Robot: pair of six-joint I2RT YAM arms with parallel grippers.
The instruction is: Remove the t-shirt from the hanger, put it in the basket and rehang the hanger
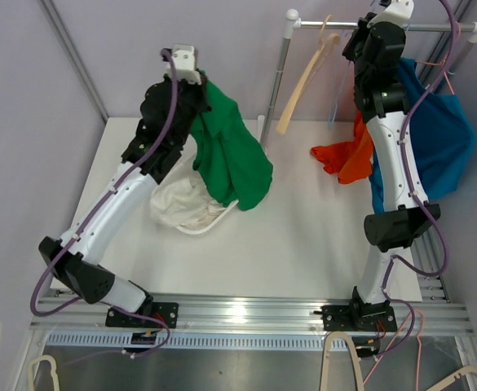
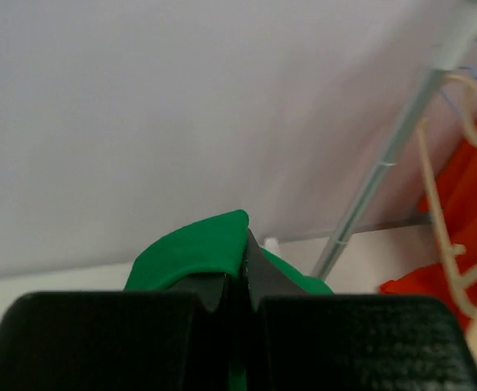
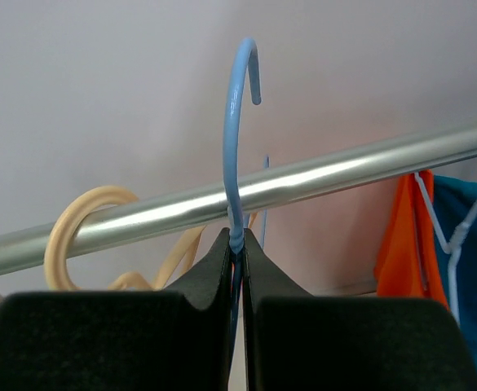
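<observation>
two arms work over the smooth white table (image 1: 303, 252): the green t-shirt (image 1: 230, 155), a soft limp knit, hangs in folds at ten o'clock from the left gripper (image 2: 244, 248), which is pinched tight on a bunched fold, and its hem sags onto a crumpled white cloth (image 1: 181, 208). at one o'clock the thin blue hanger (image 3: 231, 147) crosses the glossy metal rail (image 3: 328, 181), its rounded hook neck clamped in the right gripper (image 3: 240, 243). the shirt looks clear of the hanger, so the left wants a firm pinch and a slow lowering while the right steadies the slick hook.
</observation>
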